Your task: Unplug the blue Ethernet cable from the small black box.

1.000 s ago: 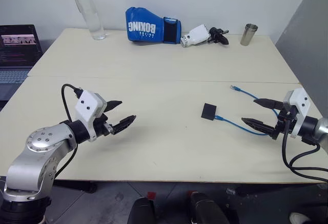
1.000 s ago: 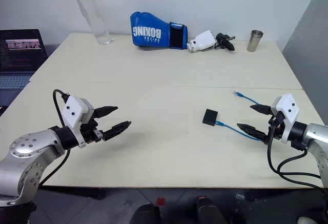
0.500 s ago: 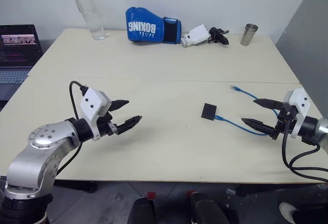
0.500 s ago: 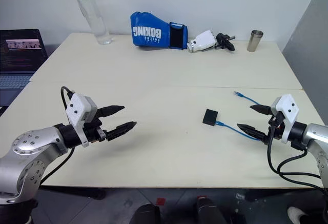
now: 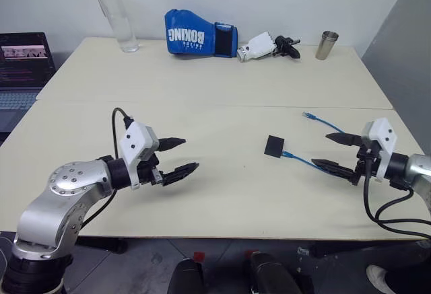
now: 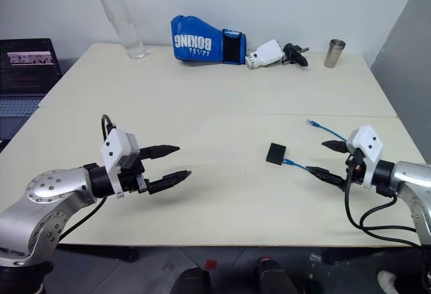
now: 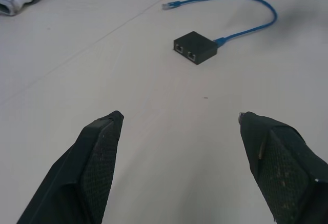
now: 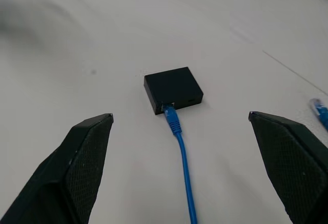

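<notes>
Blue Ethernet cable [image 5: 306, 163] still plugged into small black box [image 5: 274, 146], centre-right; left gripper [image 5: 179, 156] part open and right gripper [image 5: 330, 151] open, both empty; approach stage; next, pin box, pinch plug.

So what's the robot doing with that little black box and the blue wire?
It is getting ready to pull the blue Ethernet cable out of the small black box on the table. The cable is still plugged in. The right pincer is open and sits close to the cable, aimed at the box. The left pincer is part open, farther away and pointing toward the box. Neither one is holding anything yet.
</notes>
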